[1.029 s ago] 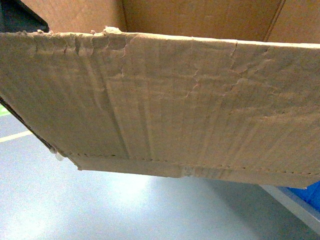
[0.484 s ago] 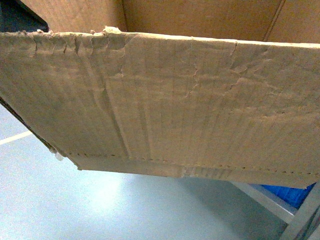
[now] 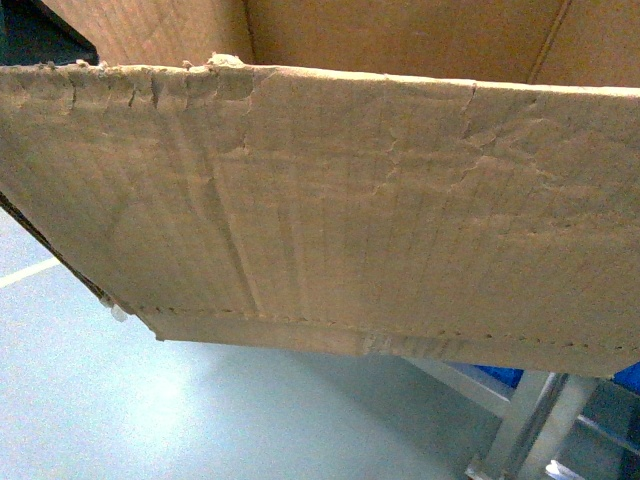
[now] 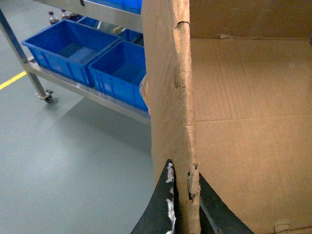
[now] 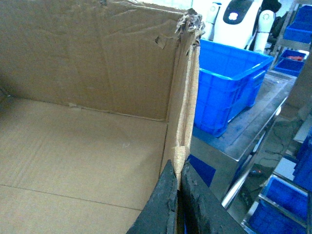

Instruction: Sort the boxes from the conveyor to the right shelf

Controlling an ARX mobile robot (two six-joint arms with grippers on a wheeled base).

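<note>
A large brown cardboard box [image 3: 320,200] with ragged torn top edges fills the head view, held off the grey floor, with a perforated line and clear tape near its base. My left gripper [image 4: 183,168] is shut on the box's left wall [image 4: 168,97], one black finger outside and one inside. My right gripper [image 5: 178,165] is shut on the torn right wall [image 5: 187,87] in the same way. The box's inside [image 5: 73,136] looks empty. The conveyor is out of view.
A silver steel frame leg [image 3: 530,420] with blue behind it stands under the box at lower right. A steel rack holding blue bins [image 4: 73,51] lies ahead to the right. To the right a steel shelf carries a blue bin [image 5: 229,83]. Grey floor [image 3: 150,400] lies below.
The box stays fixed in the head view while the background slides left. The pale floor line has drifted toward the left edge, and the steel frame leg has come into view at lower right.
</note>
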